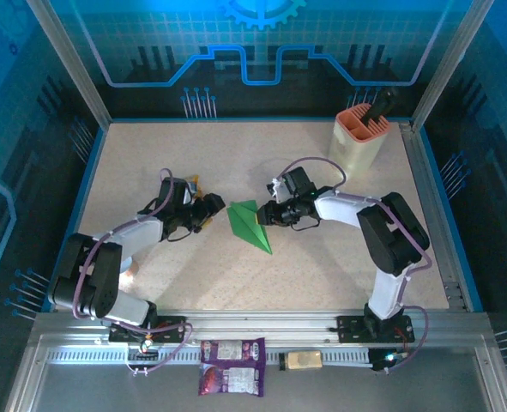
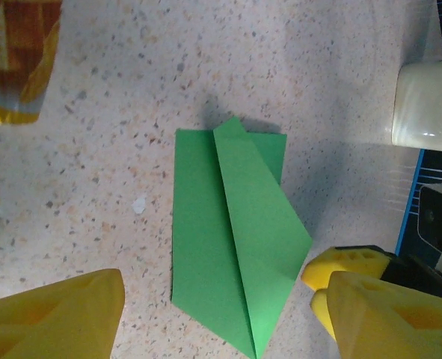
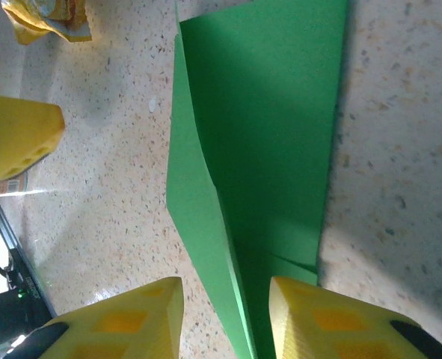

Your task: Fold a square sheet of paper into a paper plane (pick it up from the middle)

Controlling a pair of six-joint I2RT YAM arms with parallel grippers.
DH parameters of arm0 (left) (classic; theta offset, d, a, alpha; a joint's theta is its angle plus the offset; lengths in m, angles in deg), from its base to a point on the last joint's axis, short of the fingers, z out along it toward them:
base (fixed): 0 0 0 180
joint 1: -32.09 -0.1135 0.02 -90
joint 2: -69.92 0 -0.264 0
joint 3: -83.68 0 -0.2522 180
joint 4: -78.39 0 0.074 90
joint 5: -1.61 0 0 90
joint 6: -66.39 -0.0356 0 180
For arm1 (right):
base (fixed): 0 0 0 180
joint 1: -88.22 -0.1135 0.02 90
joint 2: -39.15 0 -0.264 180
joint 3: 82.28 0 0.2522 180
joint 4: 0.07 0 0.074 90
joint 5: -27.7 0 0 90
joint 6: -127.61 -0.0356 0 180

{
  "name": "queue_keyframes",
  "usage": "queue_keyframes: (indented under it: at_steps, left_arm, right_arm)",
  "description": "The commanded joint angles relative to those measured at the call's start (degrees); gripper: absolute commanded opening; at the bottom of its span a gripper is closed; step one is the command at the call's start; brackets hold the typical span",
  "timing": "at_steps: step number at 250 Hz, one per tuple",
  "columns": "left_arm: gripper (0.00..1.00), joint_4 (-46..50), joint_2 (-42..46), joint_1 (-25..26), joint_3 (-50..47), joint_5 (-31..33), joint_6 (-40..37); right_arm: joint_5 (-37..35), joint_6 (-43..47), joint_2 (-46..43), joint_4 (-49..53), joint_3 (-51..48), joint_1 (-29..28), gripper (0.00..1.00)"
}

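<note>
Green creased paper sheet [image 1: 250, 225], pointed but unfinished.
We see left gripper [image 2: 226, 295] wide, right gripper [image 3: 224, 299] narrowly parted astride it; wing folds likely remain.

One folded green paper [image 1: 249, 223] lies on the surface. There are two arms, the left arm [image 1: 107, 257] and the right arm [image 1: 382, 227], each with one pair of jaws. There is one yellow packet [image 1: 190, 183], one purple packet [image 1: 232, 366], one tan block [image 1: 303, 360], and one beige tub [image 1: 356, 150] with one orange insert [image 1: 362, 123].
</note>
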Motion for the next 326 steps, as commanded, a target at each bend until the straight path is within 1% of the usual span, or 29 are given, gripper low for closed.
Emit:
queue_keyframes:
  at_steps: [1,46,68,90,115,150,187,229,249,253,287,308,326]
  left_arm:
    - [0.76,-3.83,1.5,0.31,-1.1,-2.13,1.78]
    - [0.8,-4.05,1.6,0.48,-1.26,-2.21,1.06]
    - [0.81,-4.23,1.72,0.49,-1.34,-2.39,0.82]
    - [0.82,-5.03,2.24,0.64,-1.54,-3.26,0.69]
    - [0.82,-6.95,3.11,0.79,-1.56,-6.15,0.51]
    - [0.81,-10.85,4.65,1.47,-1.19,-11.31,1.38]
    - [0.8,-16.84,5.54,3.11,-0.7,-15.71,4.4]
    - [0.77,-21.63,5.06,5.83,-0.09,-16.32,8.61]
    - [0.75,-22.26,4.1,6.91,0.75,-16.67,9.66]
    - [0.75,-22.41,3.83,7.16,0.92,-16.85,9.72]
    - [0.7,-24.78,1.51,8.56,2.2,-18.05,10.16]
    - [0.64,-27.26,0.08,9.06,2.83,-18.86,11.18]
    - [0.58,-27.59,-0.98,9.4,3.48,-19.14,11.32]
  right_arm:
    - [3.51,1.49,2.47,-1.07,2.23,0.28,0.34]
    - [5.43,1.18,5.14,-2.19,3.4,0.34,0.28]
    - [6.04,1.29,5.49,-2.74,3.81,0.34,0.21]
    - [6.25,0.86,4.5,-4.15,3.45,0.47,0.13]
    - [7.06,-0.66,1.88,-7.3,2.4,0.89,0.1]
    - [9.43,-4.94,-3.13,-13.12,-0.33,2.3,0.09]
    - [11.91,-10.6,-7.59,-19.19,-2.41,3.65,0.09]
    - [13.56,-15.81,-10.97,-22.73,-3.97,4.38,0.09]
    - [14.44,-18.05,-11.62,-22.78,-4.16,4.81,0.09]
    - [14.58,-18.52,-11.65,-24.28,-4.27,4.95,0.09]
    - [16.59,-22.16,-11.31,-26.88,-4.65,5.28,0.1]
    - [17.07,-23.16,-11.02,-27.59,-4.89,5.36,0.1]
    - [17.42,-24.1,-10.81,-28.59,-5.25,5.37,0.1]
